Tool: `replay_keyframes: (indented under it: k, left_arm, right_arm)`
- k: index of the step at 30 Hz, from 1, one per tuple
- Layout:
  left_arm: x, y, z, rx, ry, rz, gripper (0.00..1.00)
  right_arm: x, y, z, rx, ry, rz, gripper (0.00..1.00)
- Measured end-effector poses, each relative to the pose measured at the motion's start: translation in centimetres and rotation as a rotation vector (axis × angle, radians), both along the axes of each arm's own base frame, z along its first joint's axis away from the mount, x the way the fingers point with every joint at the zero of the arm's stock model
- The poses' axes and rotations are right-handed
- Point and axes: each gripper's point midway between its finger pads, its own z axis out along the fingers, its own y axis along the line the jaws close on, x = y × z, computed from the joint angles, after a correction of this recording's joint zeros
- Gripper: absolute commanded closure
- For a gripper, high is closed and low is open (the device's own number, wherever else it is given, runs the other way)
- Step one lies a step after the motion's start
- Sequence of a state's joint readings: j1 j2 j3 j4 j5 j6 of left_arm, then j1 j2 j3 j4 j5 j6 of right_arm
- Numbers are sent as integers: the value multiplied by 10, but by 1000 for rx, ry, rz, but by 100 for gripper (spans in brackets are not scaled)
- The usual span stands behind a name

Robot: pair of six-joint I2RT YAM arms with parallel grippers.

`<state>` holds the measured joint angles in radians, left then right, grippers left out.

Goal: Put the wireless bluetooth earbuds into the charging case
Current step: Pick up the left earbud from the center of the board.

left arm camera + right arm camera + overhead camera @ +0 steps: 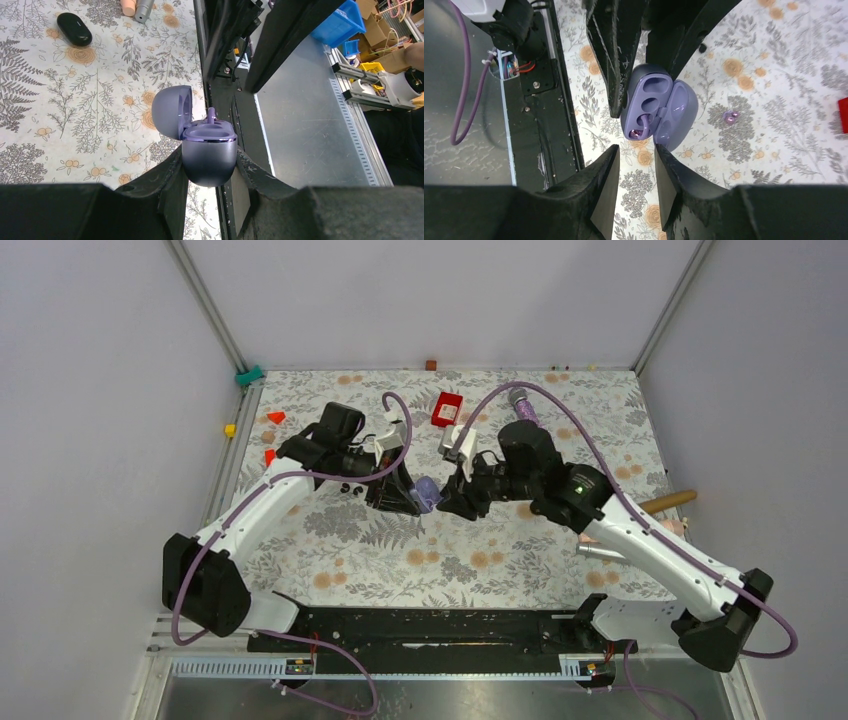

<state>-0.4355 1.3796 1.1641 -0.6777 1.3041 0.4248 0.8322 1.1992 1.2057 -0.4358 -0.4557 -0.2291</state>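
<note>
Right gripper part-open, empty | left gripper clamps charging case | loose earbud at 2 o'clock in the right wrist view, right arm nearer

From above, the charging case is visible between the left gripper and the right gripper. The red box is cut off at the edge.
</note>
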Motion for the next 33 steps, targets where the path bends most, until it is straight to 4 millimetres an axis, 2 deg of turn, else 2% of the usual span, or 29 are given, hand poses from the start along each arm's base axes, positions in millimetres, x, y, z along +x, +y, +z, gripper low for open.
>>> replay_keyframes:
  k: [6,10,12,15,18,22,23,24,25,30,33]
  left_arm:
    - [2,3,3,6,-29,21,100]
    - [5,9,9,-1,-59,47,100]
    - [8,15,12,-3,-78,68,100]
    - [15,27,15,2,-99,112,100]
    - [22,43,20,12,-134,162,100]
    - [25,63,30,22,-202,216,100]
    - [25,69,32,24,-219,230,100]
    - [25,74,32,27,-231,240,100]
    - [24,79,31,32,-238,250,100]
    - [22,99,21,54,-232,291,100]
    - [17,107,8,56,-205,311,100]
  right_arm:
    - [3,-18,50,75,-94,-57,59]
    - [23,-42,80,134,-145,-175,60]
    - [36,-53,85,144,-150,-243,60]
    - [59,-58,77,127,-138,-323,61]
    - [86,-52,48,64,-76,-374,61]
    - [126,-33,-16,-84,75,-424,62]
    - [139,-25,-41,-145,138,-437,63]
    - [144,-23,-49,-160,154,-441,64]
    - [153,-18,-69,-214,210,-452,64]
    - [193,12,-136,-348,383,-488,66]
    - [202,21,-166,-406,471,-511,66]
